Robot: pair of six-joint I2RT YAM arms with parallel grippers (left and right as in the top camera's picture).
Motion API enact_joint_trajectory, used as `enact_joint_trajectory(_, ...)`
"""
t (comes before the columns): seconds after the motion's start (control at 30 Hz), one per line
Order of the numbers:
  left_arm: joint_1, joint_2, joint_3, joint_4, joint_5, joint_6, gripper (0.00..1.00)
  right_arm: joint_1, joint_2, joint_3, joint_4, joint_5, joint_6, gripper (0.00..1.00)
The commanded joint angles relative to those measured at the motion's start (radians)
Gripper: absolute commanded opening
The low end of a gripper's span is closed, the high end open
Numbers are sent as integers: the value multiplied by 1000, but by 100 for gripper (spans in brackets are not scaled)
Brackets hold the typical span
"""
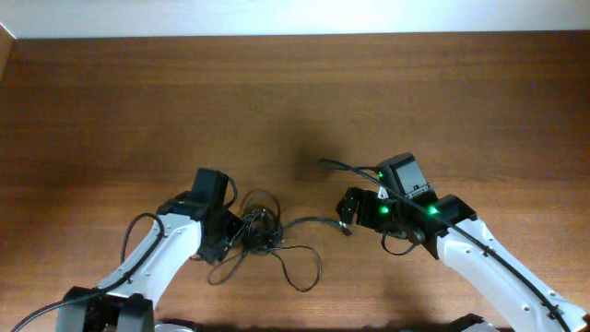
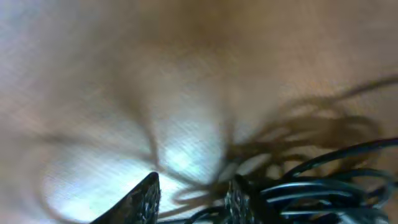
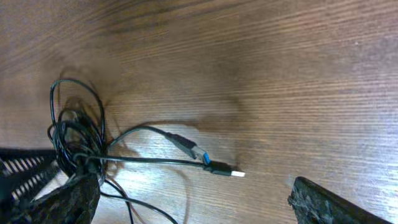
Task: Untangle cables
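The cables form a thin black tangle [image 1: 260,231] on the wooden table, with a loose loop [image 1: 304,269] trailing toward the front edge. My left gripper [image 1: 232,236] sits at the tangle's left side. In the blurred left wrist view, the left gripper [image 2: 193,200] has its jaws apart, and the cable bundle [image 2: 323,186] lies mostly to the right of the right finger [image 2: 239,199]. My right gripper [image 1: 347,210] hovers over two plug ends. In the right wrist view it [image 3: 199,202] stands wide open above the plugs [image 3: 217,168], which lie on the table leading from the tangle [image 3: 78,140].
The right arm's own black cord [image 1: 343,167] loops out and runs over the top of the arm. The table's far edge meets a white wall [image 1: 295,14]. Both white arm links reach in from the front corners.
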Motion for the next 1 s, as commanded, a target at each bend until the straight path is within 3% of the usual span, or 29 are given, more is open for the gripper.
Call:
enact_joint_trajectory(0.0,8,-16,43,32,5,118,40,-3,12,0,-21,19,-4,98)
enact_joint_trajectory(0.07,-5,-37,92,32,11,330,42,-3,12,0,-25,20,-4,98)
enact_joint_trajectory(0.13,-38,-35,83,20,10,405,44,-3,12,0,-25,20,-4,98)
enact_joint_trajectory(0.27,-60,-35,-8,72,13,404,38,-3,12,0,-26,20,-4,98)
enact_joint_trajectory(0.3,-60,-35,-23,74,22,404,33,-3,12,0,-26,20,-4,98)
enact_joint_trajectory(0.4,-96,-35,-40,106,21,404,36,-3,12,0,-26,20,-4,98)
enact_joint_trajectory(0.5,-172,-34,-97,164,19,404,25,-3,12,0,-29,20,-4,98)
enact_joint_trajectory(0.53,-177,-34,-108,164,5,404,9,-3,12,0,-30,20,-4,98)
enact_joint_trajectory(0.6,-177,-34,-108,175,-17,404,0,-3,12,0,-32,19,-4,96)
enact_joint_trajectory(0.67,-177,-35,-92,243,-20,408,0,-3,12,0,-48,8,-10,96)
enact_joint_trajectory(0.7,-177,-41,-55,240,-12,467,0,-3,11,0,-43,-68,-94,96)
enact_joint_trajectory(0.73,-177,-66,36,188,11,597,0,-3,6,10,-44,-206,-211,96)
enact_joint_trajectory(0.8,-177,-145,181,109,74,747,0,-3,-41,17,-43,-411,-311,91)
enact_joint_trajectory(0.9,-177,-275,222,117,183,772,0,-4,-251,32,-30,-490,-310,86)
enact_joint_trajectory(0.97,-177,-375,222,158,392,772,0,-5,-439,34,55,-486,-298,86)
